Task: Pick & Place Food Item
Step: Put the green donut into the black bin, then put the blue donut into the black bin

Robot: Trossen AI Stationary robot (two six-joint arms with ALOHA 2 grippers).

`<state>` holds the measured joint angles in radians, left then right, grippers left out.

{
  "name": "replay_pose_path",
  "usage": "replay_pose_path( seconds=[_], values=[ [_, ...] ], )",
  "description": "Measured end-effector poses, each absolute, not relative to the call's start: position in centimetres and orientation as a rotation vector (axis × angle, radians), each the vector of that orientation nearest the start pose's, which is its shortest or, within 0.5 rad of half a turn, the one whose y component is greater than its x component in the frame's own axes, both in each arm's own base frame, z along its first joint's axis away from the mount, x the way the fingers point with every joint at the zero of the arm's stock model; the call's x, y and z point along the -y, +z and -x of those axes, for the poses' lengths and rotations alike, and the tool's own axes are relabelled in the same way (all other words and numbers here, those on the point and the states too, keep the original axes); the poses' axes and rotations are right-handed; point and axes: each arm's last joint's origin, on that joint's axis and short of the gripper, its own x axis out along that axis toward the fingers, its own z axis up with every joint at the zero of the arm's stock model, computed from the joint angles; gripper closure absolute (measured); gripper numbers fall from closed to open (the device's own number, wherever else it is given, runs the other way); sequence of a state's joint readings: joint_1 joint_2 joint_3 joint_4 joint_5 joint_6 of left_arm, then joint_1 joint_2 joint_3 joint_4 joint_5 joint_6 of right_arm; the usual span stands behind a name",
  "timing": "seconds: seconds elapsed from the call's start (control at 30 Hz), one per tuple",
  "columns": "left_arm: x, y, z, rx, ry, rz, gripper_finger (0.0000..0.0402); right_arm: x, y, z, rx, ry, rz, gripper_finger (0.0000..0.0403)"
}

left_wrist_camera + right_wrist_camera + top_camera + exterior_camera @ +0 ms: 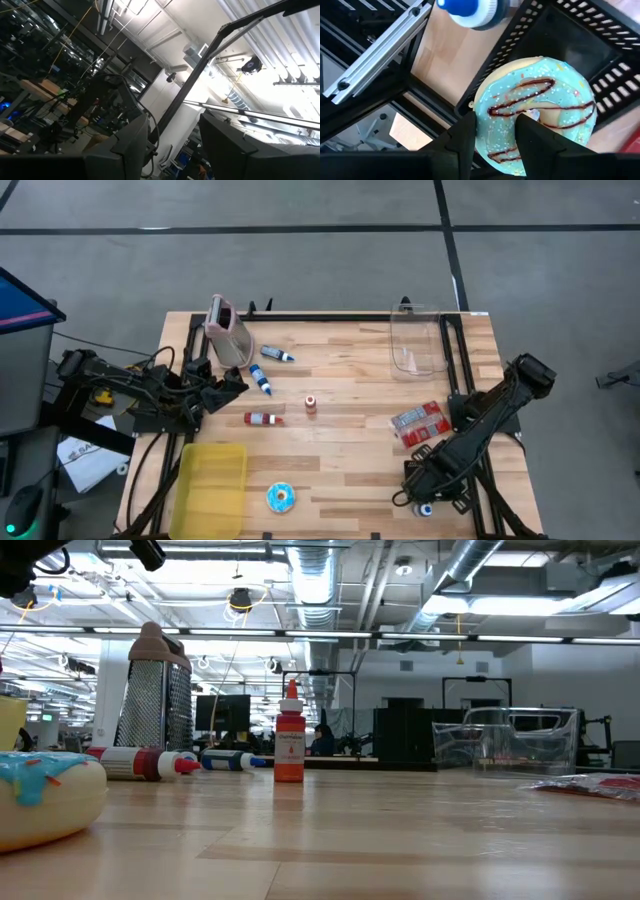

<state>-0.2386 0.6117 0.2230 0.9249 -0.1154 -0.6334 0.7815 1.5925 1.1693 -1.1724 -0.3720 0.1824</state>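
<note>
A blue-iced donut with a brown drizzle (535,100) fills the right wrist view, with my right gripper (495,125) shut on it. It hangs over a black grid basket (600,45) at the table's near right corner, where the gripper (425,498) points down. A second blue donut (281,498) lies flat on the table near the front edge, and is seen close up in the low view (40,795). My left gripper (235,380) stands open at the table's left side, tilted up, with nothing between its fingers (130,145). My right gripper pinches the donut's ring (500,107) between its two fingers. One finger (465,135) is at the outer rim, and the other (535,132) is by the hole. The fingers come from above, pointing steeply down. I cannot tell whether the donut rests on the basket.
A yellow tray (212,485) sits at the near left and a clear container (418,340) at the far right. A red packet (420,423), small bottles (262,418), an upright red bottle (289,745) and a grater (228,330) are spread over the middle. A blue-capped bottle (470,10) lies by the basket.
</note>
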Motion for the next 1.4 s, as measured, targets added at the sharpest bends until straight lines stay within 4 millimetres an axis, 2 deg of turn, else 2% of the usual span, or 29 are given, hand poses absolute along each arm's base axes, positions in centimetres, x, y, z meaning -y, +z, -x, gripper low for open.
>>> replay_pose_path(
  seconds=[0.13,0.37,0.57,0.83,1.17,1.4],
  values=[
    [2.9,26.7,-13.3,0.475,-0.285,0.712,0.0225,-19.5,21.8,-18.2,-1.767,0.704,0.151,0.0276],
    [2.9,26.7,-13.3,0.475,-0.285,0.712,0.0225,-19.7,21.7,-18.4,-1.757,0.678,0.112,0.0275],
    [2.9,26.7,-13.3,0.475,-0.285,0.711,0.0225,-19.8,21.6,-18.4,-1.757,0.641,0.072,0.0254],
    [2.9,26.7,-13.3,0.477,-0.286,0.711,0.0225,-19.2,20.0,-17.7,-1.818,0.587,0.065,0.0234],
    [2.9,26.7,-13.3,0.480,-0.281,0.716,0.0225,-19.2,20.2,-17.8,-1.830,0.550,0.044,0.0236],
    [2.9,26.7,-13.3,0.480,-0.277,0.716,0.0225,-18.6,22.4,-19.3,-1.773,0.456,0.056,0.0236]
  ],
)
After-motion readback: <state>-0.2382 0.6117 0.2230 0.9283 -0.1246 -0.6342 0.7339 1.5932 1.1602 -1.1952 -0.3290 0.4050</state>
